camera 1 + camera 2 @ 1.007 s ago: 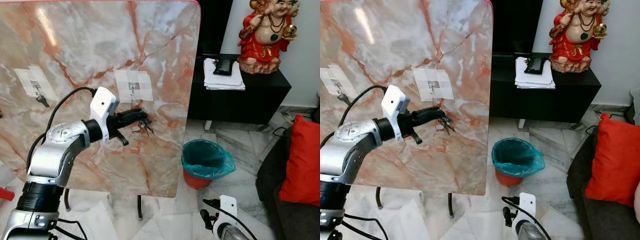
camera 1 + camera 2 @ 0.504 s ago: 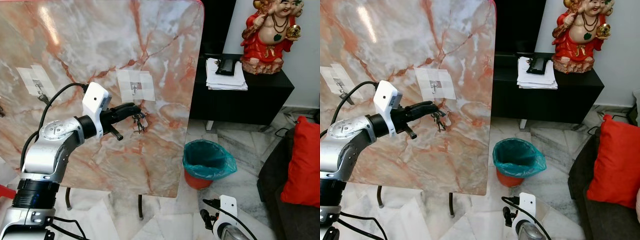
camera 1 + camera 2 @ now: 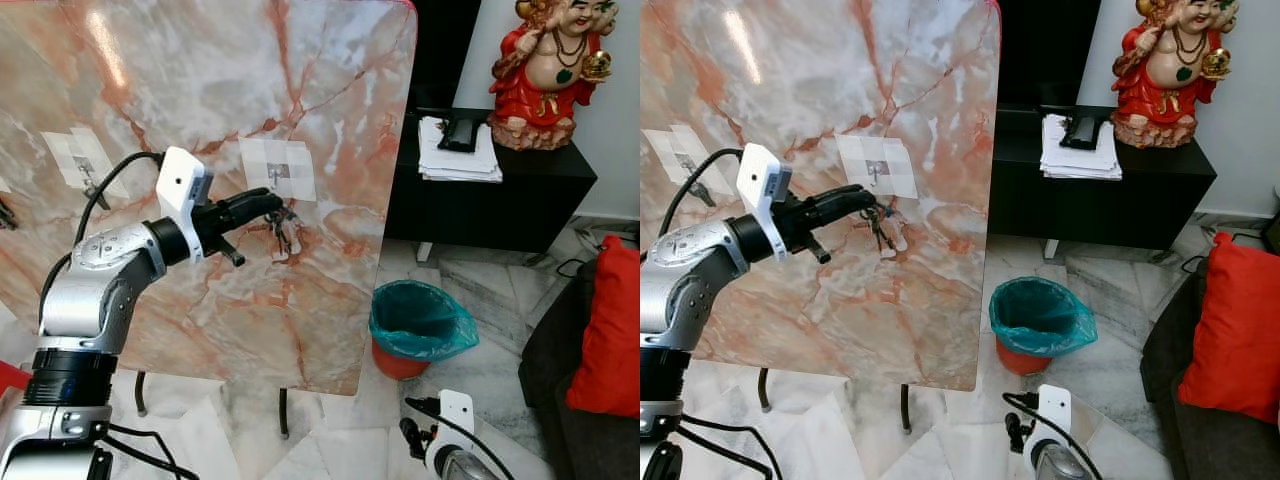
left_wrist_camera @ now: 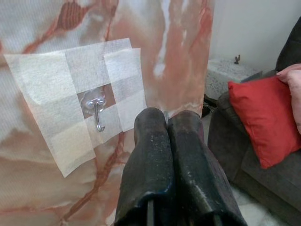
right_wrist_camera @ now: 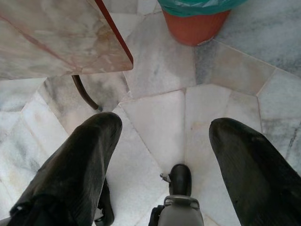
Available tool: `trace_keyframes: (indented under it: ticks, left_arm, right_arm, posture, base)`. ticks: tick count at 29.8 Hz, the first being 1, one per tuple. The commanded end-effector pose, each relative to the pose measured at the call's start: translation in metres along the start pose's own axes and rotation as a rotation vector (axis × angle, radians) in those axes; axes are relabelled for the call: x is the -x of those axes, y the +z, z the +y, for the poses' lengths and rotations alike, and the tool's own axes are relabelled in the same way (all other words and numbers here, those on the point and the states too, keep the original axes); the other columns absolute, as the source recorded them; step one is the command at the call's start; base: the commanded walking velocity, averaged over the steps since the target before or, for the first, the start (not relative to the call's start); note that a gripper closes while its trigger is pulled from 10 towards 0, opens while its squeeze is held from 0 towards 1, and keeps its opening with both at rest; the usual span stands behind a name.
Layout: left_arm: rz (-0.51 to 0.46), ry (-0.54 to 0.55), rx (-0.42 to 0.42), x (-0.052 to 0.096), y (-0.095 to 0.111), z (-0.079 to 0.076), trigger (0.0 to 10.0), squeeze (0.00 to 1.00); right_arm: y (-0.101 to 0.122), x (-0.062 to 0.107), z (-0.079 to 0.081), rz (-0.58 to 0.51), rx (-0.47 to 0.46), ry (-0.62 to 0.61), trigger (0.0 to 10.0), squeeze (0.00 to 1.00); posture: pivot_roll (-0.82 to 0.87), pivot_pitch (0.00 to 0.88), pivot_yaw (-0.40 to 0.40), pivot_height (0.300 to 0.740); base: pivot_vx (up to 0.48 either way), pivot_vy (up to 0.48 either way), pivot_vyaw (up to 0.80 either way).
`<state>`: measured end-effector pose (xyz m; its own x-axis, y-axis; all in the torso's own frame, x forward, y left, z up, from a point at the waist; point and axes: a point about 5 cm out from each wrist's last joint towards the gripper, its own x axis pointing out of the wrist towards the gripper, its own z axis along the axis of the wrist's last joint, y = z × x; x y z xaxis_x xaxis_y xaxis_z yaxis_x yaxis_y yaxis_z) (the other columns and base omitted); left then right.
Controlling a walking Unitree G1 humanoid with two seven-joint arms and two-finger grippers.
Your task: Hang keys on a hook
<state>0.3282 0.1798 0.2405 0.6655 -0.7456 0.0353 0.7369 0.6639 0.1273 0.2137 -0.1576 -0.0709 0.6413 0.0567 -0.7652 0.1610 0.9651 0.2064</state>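
A bunch of dark keys hangs from my left gripper, which is shut on it, close in front of an upright marble slab. Just above and to the right of the fingertips a small clear hook is taped to the slab; in the left wrist view this hook sits beside and slightly above the closed fingers. A second taped hook is farther left on the slab. My right gripper hangs low over the floor, open with nothing between its fingers.
A teal-lined orange bin stands on the marble floor right of the slab. Behind it a black cabinet carries papers and a red figurine. A red cushion lies on a dark sofa at right.
My left gripper has risen with the keys, from well below the taped hook to just under it. The camera has shifted slightly. The right arm stays idle.
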Motion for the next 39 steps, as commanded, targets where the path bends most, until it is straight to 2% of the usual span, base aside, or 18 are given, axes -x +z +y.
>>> trace_keyframes:
  ticks: [1,15,23,39]
  left_arm:
    - [-0.029,0.010,-0.029,0.002,0.011,0.005,10.0,0.00]
    - [-0.102,0.028,-0.002,-0.002,0.020,0.009,10.0,0.00]
    - [-0.104,0.059,-0.002,0.005,0.021,0.015,10.0,0.00]
    - [-0.082,0.016,0.038,-0.002,0.007,0.003,10.0,0.00]
  right_arm:
    - [0.002,0.000,0.000,-0.003,0.001,0.000,10.0,0.00]
    - [0.002,0.000,0.001,-0.010,-0.004,-0.008,10.0,0.00]
    - [0.001,0.000,0.001,-0.009,-0.003,-0.011,10.0,0.00]
    - [0.000,0.000,0.000,-0.007,0.003,-0.020,10.0,0.00]
  posture:
    - [-0.01,0.000,-0.014,0.740]
    - [-0.01,0.000,-0.004,0.740]
    - [-0.01,0.000,-0.002,0.740]
    - [-0.01,0.000,0.004,0.740]
  base:
    - [0.000,0.000,0.00]
    - [0.000,0.000,0.00]
    - [0.000,0.000,0.00]
    - [0.000,0.000,0.00]
